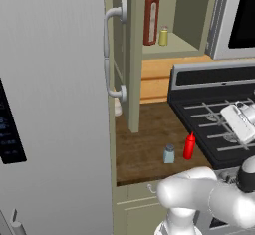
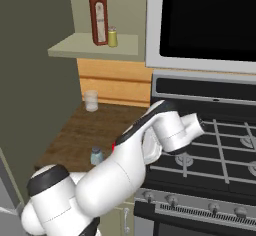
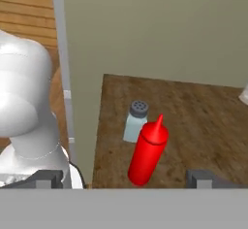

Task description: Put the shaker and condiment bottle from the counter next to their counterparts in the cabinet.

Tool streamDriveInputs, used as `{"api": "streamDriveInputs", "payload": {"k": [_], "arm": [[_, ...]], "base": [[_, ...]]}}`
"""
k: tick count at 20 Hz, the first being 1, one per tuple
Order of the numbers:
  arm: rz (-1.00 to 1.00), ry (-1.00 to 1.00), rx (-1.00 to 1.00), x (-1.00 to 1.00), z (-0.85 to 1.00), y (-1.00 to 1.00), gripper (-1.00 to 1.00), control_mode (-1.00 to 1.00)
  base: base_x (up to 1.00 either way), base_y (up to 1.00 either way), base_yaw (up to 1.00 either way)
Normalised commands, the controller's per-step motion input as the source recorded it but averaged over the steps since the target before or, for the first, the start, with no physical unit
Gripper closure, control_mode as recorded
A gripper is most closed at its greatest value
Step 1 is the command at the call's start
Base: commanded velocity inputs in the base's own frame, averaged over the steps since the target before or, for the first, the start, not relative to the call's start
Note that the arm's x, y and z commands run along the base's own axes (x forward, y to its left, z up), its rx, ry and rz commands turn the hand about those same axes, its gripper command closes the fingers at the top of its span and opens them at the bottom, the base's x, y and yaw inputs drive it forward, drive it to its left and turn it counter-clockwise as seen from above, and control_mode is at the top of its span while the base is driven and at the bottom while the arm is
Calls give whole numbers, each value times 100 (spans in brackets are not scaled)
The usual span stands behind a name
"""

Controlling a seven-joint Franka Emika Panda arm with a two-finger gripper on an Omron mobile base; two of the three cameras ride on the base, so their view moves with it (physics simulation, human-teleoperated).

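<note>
While the gripper (image 3: 125,178) looks down at it, the condiment bottle (image 3: 147,152) stands between 2 spread-apart fingertips (image 3: 47,178), nothing held.

Hand view gets the holes in the shaker (image 3: 135,121) cap, just beside the bottle on the counter (image 3: 203,126). Left base view has the cabinet (image 1: 187,17) open with the tall dark red bottle (image 1: 151,16) and yellow shaker (image 1: 163,36) side by side, plus the fridge (image 1: 55,104). Right base view adds a pale cup (image 2: 91,100). Bottle label is too blurry to read.

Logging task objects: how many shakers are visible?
2: the blue-grey shaker on the counter beside the red condiment bottle, and the yellow shaker on the cabinet shelf.
</note>
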Motion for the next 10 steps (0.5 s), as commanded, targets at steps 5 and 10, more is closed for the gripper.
{"api": "streamDriveInputs", "payload": {"k": [5,10], "arm": [[13,0,9,33,0,0,-100,-100],[9,0,1,23,-12,0,-100,-100]], "base": [[0,0,0],[0,0,0]]}}
